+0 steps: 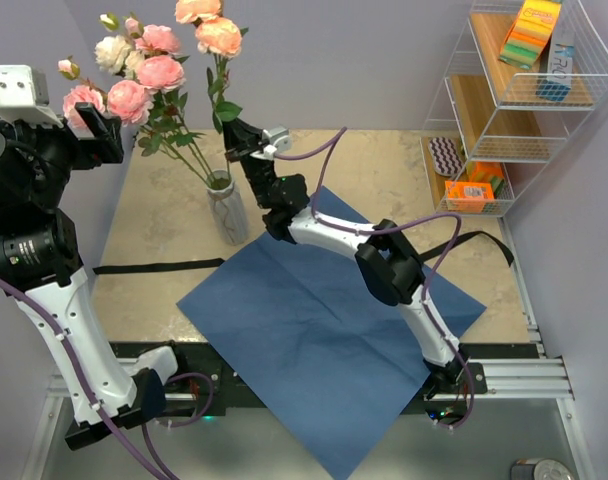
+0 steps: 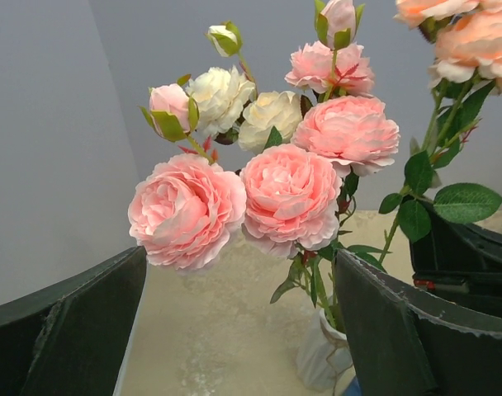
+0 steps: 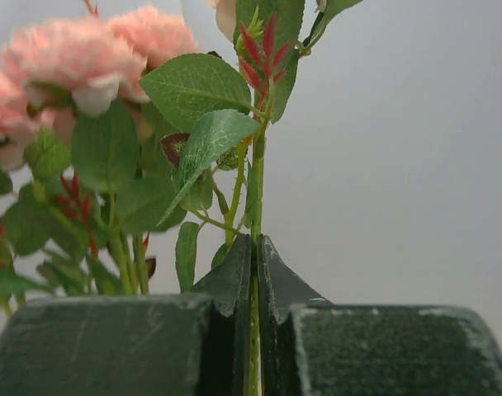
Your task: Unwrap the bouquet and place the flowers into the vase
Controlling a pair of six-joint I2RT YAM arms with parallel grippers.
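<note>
Right gripper [image 1: 246, 150] is seen from the top external view to be clamped on the stem of a peach rose [image 1: 220, 37], just above the vase [image 1: 227, 208]. The vase is stood at the far left of the table [image 1: 384, 180], with the flowers [image 1: 144, 75] risen out of it. Blue paper [image 1: 314, 330] is spread flat and bare on the near side, and black ribbon [image 1: 159, 266] is laid loose beside it, so the unwrapping is judged done. The left gripper [image 1: 102, 138] is held high at the left, close to the pink blooms, with nothing in it.

From the left wrist view, the left gripper [image 2: 243, 330] is shown with its fingers [image 2: 78, 330] wide apart and empty. Pink and cream flowers [image 2: 292, 194] are framed between them, and the vase [image 2: 321, 359] is glimpsed below.

From the right wrist view, the right gripper [image 3: 253, 256] is shown pinched tight on one thin green stem [image 3: 256, 177], which is held upright. Whether its foot is fully seated in the vase cannot be told.

Most of the task is judged complete. What is left is for this last stem to be settled and let go.
</note>
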